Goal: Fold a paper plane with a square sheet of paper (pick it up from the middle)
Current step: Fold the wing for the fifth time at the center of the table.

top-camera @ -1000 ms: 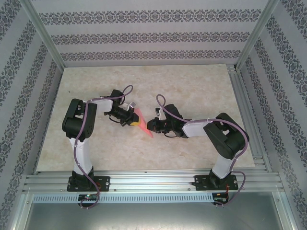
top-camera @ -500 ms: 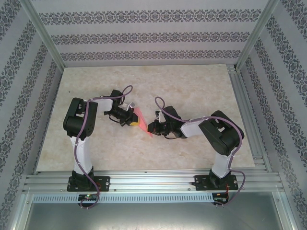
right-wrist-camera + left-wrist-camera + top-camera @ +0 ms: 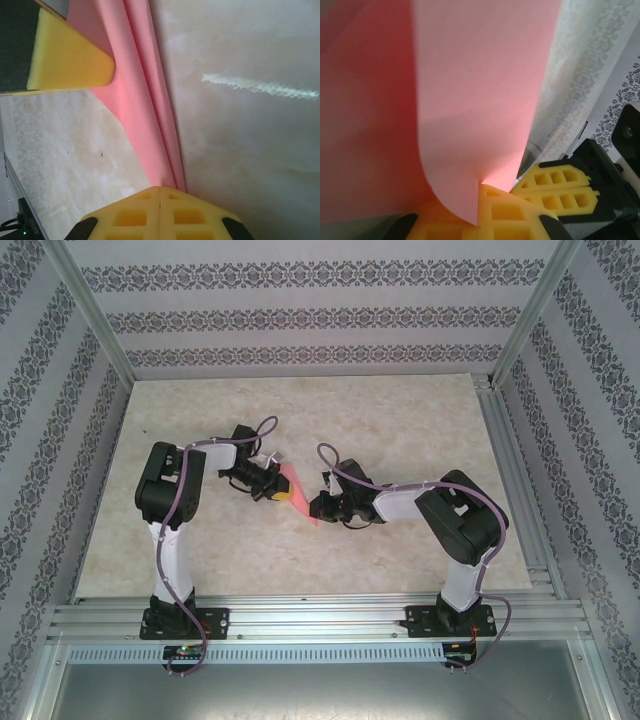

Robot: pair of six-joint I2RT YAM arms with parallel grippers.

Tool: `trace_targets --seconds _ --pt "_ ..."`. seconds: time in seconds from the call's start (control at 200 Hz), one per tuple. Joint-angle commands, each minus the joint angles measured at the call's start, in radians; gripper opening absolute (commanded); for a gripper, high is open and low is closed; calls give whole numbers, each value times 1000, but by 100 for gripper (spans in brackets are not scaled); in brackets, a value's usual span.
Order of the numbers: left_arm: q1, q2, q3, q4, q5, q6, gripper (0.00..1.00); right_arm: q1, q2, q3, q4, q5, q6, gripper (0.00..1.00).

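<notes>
My left pincer (image 3: 479, 196) is closed tight on the square sheet of paper (image 3: 480, 75). The pink sheet comes straight up out of my yellow tips, wide and loose, with one flap curling over beside them. So on this side the paper lies directly ahead of the pincer, along the line in which it points.

From above, the paper shows as a short slanted pink strip over the middle of the table (image 3: 400, 420), between my two pincers, which face each other close together. I cannot tell whether its lower edge touches the surface.

My right pincer (image 3: 160, 192) is also closed on the paper, its tips pinched on the end of a narrow, layered band. That band runs away from my right tips as a long straight ridge and passes beside a yellow finger of the left pincer at its far end. The long axis therefore runs pincer to pincer, and neither arm is nearer, since both have it.

As I judge it, the coming move turns on that shared line: whichever pincer moves must move along the ridge or swing about it. A pull across it would drag the sheet against the other grip and could tear it.
</notes>
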Motion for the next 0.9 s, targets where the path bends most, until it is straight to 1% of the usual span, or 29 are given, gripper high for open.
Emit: trace_targets --seconds 0.0,0.185,0.305,0.405,0.57,0.659,0.729,0.814,0.894 --pt "12 26 32 -12 -15 31 4 14 -21 17 -80 16 -39 6" --pt "12 40 35 -12 -12 31 4 5 -67 15 -97 4 -48 6" --pt "12 40 42 -14 -9 30 4 4 -42 1 -68 -20 -34 6" --pt "13 44 43 -12 -6 33 4 3 -17 -29 16 -53 10 6" --pt "12 53 50 -14 -7 33 4 11 14 -37 32 -53 26 6" --pt "13 53 49 -14 -6 32 4 13 21 -36 3 -34 12 6" --pt "12 56 50 -13 -6 31 4 10 44 -21 -70 11 -12 5" --pt "13 60 54 -16 -8 32 4 13 63 -17 -107 25 -19 5" --pt "12 61 58 -20 -8 34 4 17 48 -17 -129 32 -22 5"
